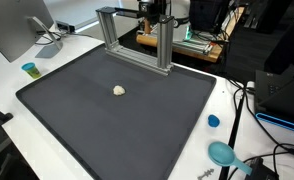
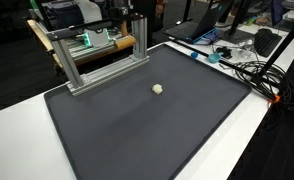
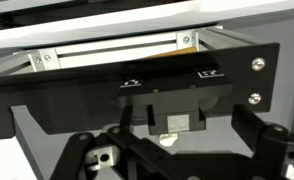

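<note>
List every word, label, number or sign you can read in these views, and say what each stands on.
No text is readable in any view.
Two small white marks on the black plate, wrist view: too blurred to read.
Dark mat, small pale lump and metal frame, exterior view: no print visible on any of them.

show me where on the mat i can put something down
Most of the dark mat is bare: everywhere around the small pale lump, up to the metal frame. Crowded: off the mat, by the cables and blue cap.
</note>
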`<state>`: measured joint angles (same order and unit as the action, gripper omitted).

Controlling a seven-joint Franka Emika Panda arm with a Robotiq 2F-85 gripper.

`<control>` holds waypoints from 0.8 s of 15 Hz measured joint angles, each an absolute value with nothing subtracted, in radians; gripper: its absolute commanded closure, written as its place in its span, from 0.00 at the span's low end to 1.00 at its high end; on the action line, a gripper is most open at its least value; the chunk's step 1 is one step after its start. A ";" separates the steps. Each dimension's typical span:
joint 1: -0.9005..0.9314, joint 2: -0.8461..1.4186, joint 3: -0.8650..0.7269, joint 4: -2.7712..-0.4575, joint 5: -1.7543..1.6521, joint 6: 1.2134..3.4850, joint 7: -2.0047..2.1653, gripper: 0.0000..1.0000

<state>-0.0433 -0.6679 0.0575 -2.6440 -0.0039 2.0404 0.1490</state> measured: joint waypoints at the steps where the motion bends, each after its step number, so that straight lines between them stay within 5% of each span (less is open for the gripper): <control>1: -0.043 -0.666 0.058 -2.645 -0.004 2.033 0.149 0.00; 12: -0.048 -0.683 0.056 -2.626 -0.005 2.022 0.153 0.00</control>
<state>-0.0479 -0.6832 0.0557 -2.6258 -0.0052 2.0219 0.1534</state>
